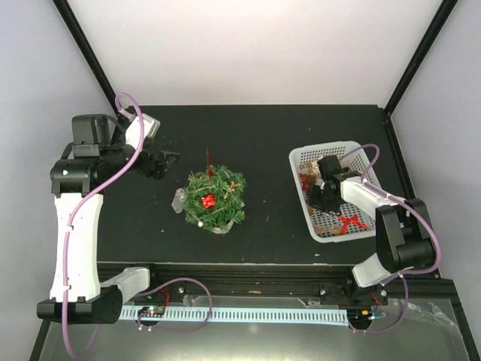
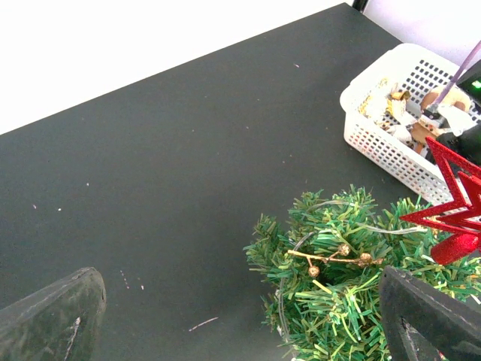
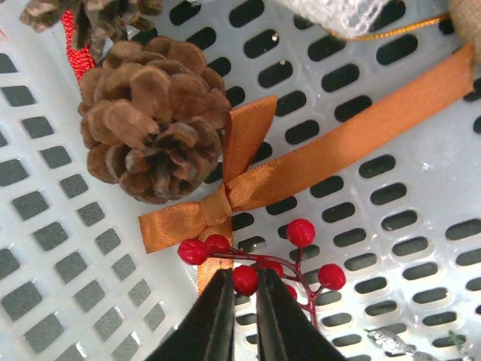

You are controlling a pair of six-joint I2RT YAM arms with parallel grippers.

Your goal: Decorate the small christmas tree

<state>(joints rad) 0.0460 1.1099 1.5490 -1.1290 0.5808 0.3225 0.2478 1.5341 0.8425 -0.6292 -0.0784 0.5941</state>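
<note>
L fingers (image 1: 169,159) spread wide, empty, just left of small christmas tree (image 1: 216,198), which stands mid-counter (image 1: 263,135), base lost under needles. Far right: white basket (image 1: 301,162) w/ 2 pine cones (image 3: 150,128) (1 cut off at top), 1 orange bow (image 3: 240,180), 1 red berry sprig (image 3: 301,233). R fingers (image 3: 225,304) clenched on sprig.

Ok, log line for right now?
right gripper: shut on red berry sprig in white basket | left gripper: open, beside tree | tree: red star, gold sprig on it
</note>
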